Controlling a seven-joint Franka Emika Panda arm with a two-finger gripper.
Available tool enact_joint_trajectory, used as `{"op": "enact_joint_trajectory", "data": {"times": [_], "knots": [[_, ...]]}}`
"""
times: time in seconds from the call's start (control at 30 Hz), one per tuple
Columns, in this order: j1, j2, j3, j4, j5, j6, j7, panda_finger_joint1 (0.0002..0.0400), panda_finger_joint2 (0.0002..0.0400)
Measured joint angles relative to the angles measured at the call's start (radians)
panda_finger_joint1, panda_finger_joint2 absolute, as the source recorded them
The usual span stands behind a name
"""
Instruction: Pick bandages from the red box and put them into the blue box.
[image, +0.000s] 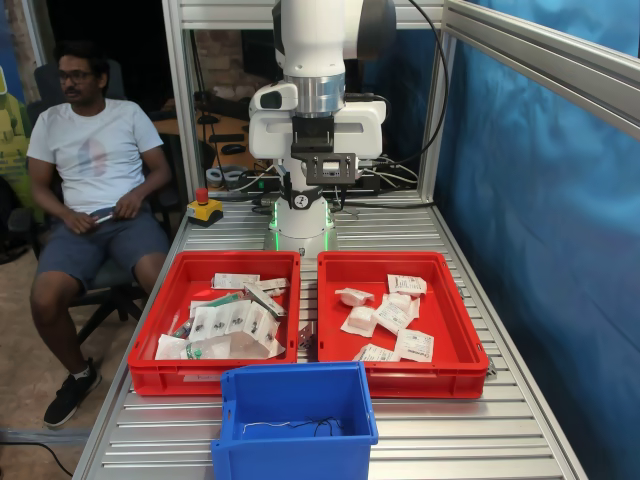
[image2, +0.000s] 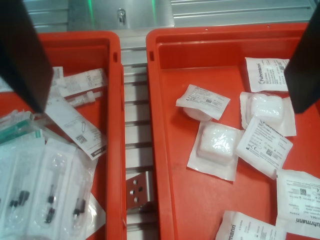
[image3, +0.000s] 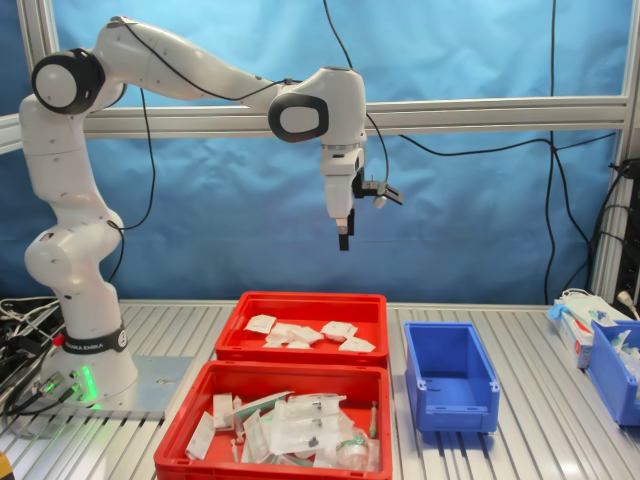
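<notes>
Judging progress: nothing moved yet. Blue box (image: 295, 415) looks empty apart from thin dark wire on floor. All bandages (image2: 217, 145) lying in red box (image: 395, 310), well below pincer (image3: 343, 240). Pincer raised high, empty, fingers (image2: 22, 55) spread wide at frame edges in wrist view. Bandages: small white squarish sealed packets, some puffy, faint dark print, scattered, a few overlapping. Left: every pick and drop.

Two red trays: the red box (image: 452, 330) holding seven bandages (image: 358, 321); a second red tray (image: 170, 320) heaped with strips; two blue boxes (image: 295, 420); one seated person (image: 95, 160).
</notes>
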Motion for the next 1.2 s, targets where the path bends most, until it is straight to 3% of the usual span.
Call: {"op": "enact_joint_trajectory", "data": {"times": [1.2], "knots": [[0.0, 0.0, 0.0, -0.015, 0.0, 0.001, 0.0, 0.04, 0.04]]}}
